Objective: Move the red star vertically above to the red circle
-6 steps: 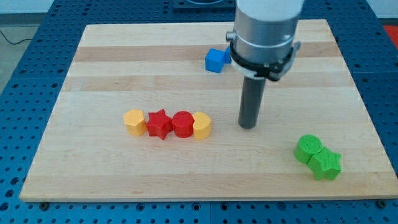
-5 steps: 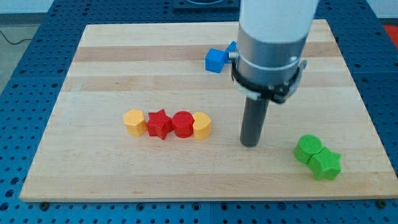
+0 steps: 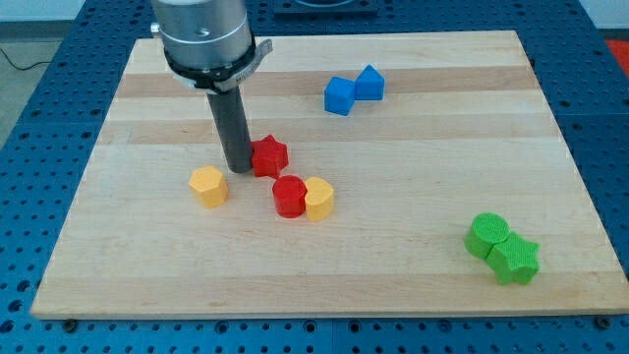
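**Q:** Camera view: where is my tip, and what does the arm end in?

**A:** The arm ends in a straight dark rod; it carries no gripper, so no wide, narrow or holding state applies. My tip (image 3: 237, 169) rests on the wooden surface (image 3: 413, 256), left of centre. It stands directly against the left side of the red star (image 3: 268, 155); touching or a hair apart cannot be resolved.

**Q:** Position of the red star relative to the red circle?

**A:** The red star lies toward the view's top from the red circle (image 3: 289, 196) and slightly to its left. The two are near each other, with a thin strip of surface visible between them.

**Q:** Neighbouring blocks?

**A:** A yellow block (image 3: 318, 199), rounded on one side, touches the red circle on its right. A yellow hexagon (image 3: 208, 185) sits just below and to the left of my tip, apart from the rod and from the red pieces.

**Q:** Remaining items in this view?

**A:** Two blue blocks (image 3: 354, 90) touch each other near the view's top, right of centre; the left one is a cube. A green cylinder (image 3: 487, 233) and a green star (image 3: 516, 260) touch at the view's lower right, well apart from my tip.
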`<state>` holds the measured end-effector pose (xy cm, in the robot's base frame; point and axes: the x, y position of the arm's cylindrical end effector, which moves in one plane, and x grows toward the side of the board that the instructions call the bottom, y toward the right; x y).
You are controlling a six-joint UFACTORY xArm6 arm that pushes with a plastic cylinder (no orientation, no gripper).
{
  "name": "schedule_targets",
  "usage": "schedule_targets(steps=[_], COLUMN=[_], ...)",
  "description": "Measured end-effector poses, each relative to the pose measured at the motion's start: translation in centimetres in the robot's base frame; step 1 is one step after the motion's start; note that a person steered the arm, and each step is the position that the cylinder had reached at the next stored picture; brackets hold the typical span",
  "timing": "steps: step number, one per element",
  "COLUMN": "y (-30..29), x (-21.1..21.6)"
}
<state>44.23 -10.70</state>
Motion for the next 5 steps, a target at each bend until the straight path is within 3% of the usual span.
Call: schedule_targets(steps=[2,3,5], y=[0.4,2.2,2.7], x=[4.5,4.5,-3.0])
